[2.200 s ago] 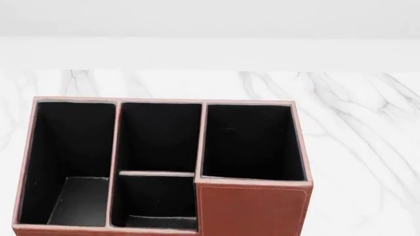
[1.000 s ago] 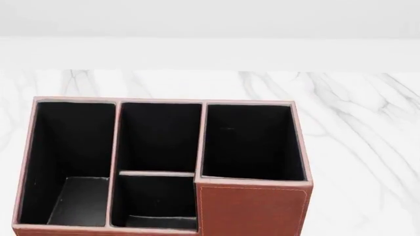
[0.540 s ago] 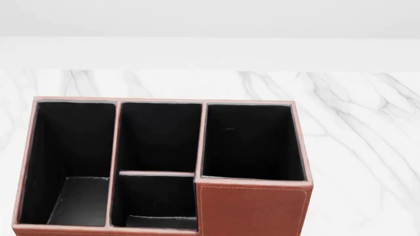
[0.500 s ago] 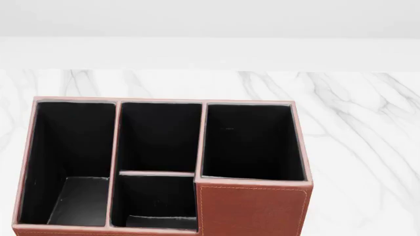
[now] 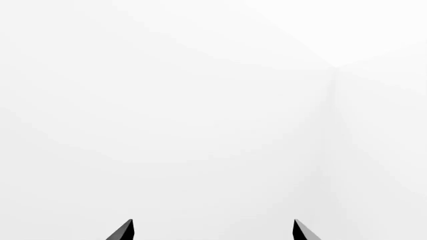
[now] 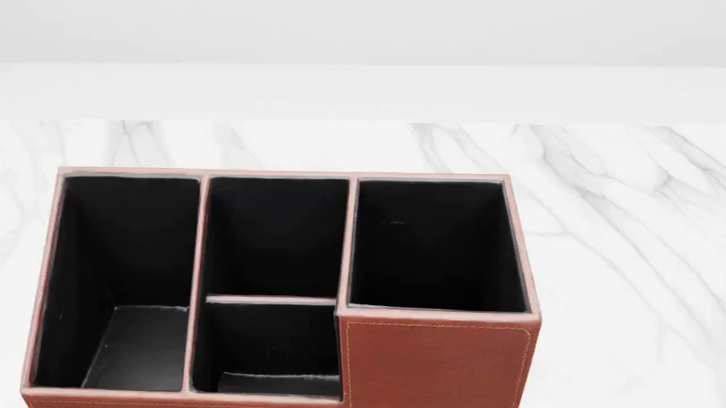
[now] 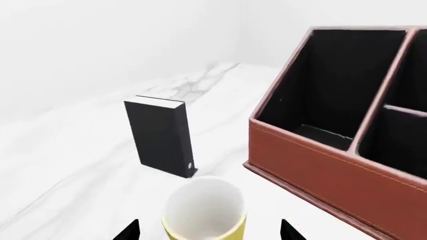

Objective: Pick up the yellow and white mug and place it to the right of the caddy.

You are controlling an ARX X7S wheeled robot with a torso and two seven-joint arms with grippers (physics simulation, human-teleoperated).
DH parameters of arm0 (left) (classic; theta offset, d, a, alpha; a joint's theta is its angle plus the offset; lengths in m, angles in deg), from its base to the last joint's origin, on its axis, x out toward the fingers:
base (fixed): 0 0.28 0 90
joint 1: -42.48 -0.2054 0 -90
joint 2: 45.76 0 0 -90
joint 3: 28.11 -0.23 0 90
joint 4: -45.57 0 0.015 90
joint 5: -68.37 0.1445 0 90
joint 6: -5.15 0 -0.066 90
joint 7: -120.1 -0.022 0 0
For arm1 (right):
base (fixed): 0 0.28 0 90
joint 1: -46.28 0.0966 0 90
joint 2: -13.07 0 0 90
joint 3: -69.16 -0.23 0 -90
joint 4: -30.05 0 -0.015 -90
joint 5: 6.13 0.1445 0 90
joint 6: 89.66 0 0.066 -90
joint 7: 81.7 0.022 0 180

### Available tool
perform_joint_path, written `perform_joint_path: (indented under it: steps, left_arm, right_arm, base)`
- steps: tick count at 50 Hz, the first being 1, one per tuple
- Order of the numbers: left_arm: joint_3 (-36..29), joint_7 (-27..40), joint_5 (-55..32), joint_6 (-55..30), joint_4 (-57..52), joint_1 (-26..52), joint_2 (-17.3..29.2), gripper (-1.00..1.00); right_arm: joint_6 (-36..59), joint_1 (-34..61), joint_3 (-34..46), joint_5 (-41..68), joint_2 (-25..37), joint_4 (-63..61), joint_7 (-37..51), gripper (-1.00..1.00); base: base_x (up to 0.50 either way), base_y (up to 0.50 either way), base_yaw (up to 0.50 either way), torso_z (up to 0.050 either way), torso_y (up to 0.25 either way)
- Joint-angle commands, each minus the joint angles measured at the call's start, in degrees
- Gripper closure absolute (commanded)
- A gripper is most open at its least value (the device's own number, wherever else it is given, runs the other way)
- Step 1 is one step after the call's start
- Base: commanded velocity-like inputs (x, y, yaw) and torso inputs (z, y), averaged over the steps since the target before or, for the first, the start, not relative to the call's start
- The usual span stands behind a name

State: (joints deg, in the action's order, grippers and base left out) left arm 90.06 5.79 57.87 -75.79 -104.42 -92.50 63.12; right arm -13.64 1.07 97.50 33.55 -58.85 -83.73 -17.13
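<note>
The yellow and white mug [image 7: 203,212] shows only in the right wrist view, upright on the marble, its white inside facing up. My right gripper [image 7: 208,231] is open, one black fingertip on either side of the mug and apart from it. The reddish-brown caddy [image 6: 437,361] fills the lower left of the head view with its black compartments open; its low front wall [image 7: 320,170] stands close beside the mug. My left gripper [image 5: 213,230] is open, facing only a blank white wall. Neither gripper appears in the head view.
An upright black book [image 7: 160,136] with a white edge stands on the marble table [image 6: 624,255] just beyond the mug, beside the caddy. A white wall runs behind the table.
</note>
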Motion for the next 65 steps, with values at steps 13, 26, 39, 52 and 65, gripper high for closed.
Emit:
perform_joint_path:
  steps: [13,26,39,52,65]
  left_arm:
    - [-0.5,0.7,0.4,-0.4,0.0,0.0,0.7,-1.0]
    - [-0.2,0.4,0.1,-0.4,0.0,0.0,0.5,-1.0]
    - [-0.7,1.2,0.3,-0.7,0.0,0.0,1.5,-1.0]
    - [-1.2,2.4,0.2,-1.1,0.0,0.0,2.8,-1.0]
    - [-2.4,4.5,0.3,-1.9,0.0,0.0,5.1,-1.0]
  right_arm:
    - [-2.0,-2.9,-0.6,2.2,-0.2,6.8,-4.5,-1.0]
    - [-2.0,-4.9,-0.1,1.7,-1.4,10.1,-6.5,-1.0]
    - [-4.6,-6.6,-1.6,3.0,-1.2,14.8,-9.2,-1.0]
    - [-6.3,-8.3,-2.5,4.4,-1.9,18.9,-12.2,-1.0]
    - [-7.7,-10.7,-3.2,5.1,-3.2,22.8,-14.6,-1.0]
  base:
    - [0.0,0.0,0.0,0.0,0.0]
    - [0.0,0.0,0.0,0.0,0.0]
    - [0.0,0.0,0.0,0.0,0.0]
    - [0.0,0.0,0.0,0.0,0.0]
    - [0.0,0.0,0.0,0.0,0.0]
